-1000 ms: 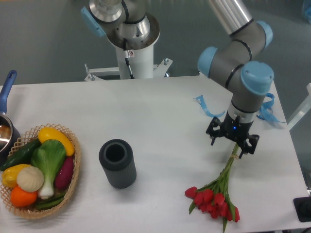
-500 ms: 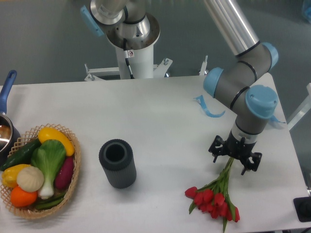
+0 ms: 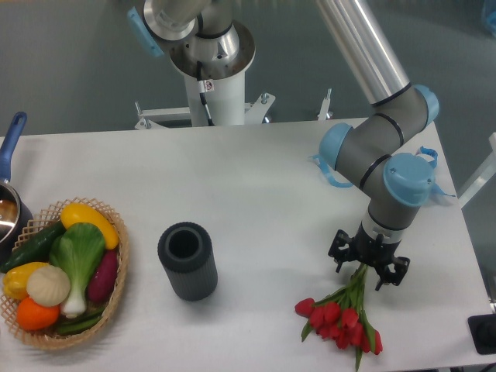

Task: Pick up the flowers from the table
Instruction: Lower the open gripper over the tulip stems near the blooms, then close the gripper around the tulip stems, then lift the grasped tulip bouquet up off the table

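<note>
The flowers [image 3: 341,315], a bunch of red tulips on green stems, lie on the white table [image 3: 256,186] at the front right, heads toward the front edge. My gripper [image 3: 366,267] is lowered over the upper end of the stems, a black finger [image 3: 339,254] on each side of them. The jaws look spread apart with the stems between them, not closed on them. The stem tips are hidden under the gripper.
A dark grey ribbed cylinder [image 3: 187,260] stands upright mid-table. A wicker basket [image 3: 116,291] of vegetables sits at the front left, with a pot with a blue handle [image 3: 11,147] behind it. Blue ribbon [image 3: 329,172] lies by the arm at the right.
The gripper has come down and slightly forward along the stems, now sitting low over them near the table. The flowers have not moved.
</note>
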### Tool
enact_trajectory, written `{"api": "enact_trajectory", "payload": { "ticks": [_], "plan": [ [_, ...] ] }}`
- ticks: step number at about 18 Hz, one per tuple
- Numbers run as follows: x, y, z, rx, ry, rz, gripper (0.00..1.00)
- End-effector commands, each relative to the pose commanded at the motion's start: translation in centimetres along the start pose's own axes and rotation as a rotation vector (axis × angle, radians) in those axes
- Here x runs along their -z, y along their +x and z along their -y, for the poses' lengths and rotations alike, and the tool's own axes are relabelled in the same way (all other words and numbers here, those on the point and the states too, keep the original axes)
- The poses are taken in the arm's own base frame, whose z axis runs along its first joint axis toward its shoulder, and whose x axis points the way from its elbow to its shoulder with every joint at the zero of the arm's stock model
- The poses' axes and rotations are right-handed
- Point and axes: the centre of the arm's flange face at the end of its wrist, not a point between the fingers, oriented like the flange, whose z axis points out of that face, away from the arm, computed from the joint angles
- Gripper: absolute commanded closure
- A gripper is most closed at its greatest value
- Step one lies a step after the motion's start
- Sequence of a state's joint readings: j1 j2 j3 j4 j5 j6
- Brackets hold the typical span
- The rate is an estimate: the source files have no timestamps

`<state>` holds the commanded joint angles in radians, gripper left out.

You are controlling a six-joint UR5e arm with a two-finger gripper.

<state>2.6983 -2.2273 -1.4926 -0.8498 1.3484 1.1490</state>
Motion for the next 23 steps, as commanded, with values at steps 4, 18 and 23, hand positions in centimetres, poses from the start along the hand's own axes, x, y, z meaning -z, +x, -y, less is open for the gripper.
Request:
{"api": "enact_trajectory", "payload": {
  "ticks": [4, 18, 23],
  "plan": [
    [0.1, -0.2, 0.1, 0.009, 0.006, 0.014, 0.70],
    [12.7, 1.4, 4.3, 0.093, 0.205, 0.100, 0.90],
    [21.2, 6.2, 7.5, 0.155, 0.437, 0.052, 0.90]
  ]
}}
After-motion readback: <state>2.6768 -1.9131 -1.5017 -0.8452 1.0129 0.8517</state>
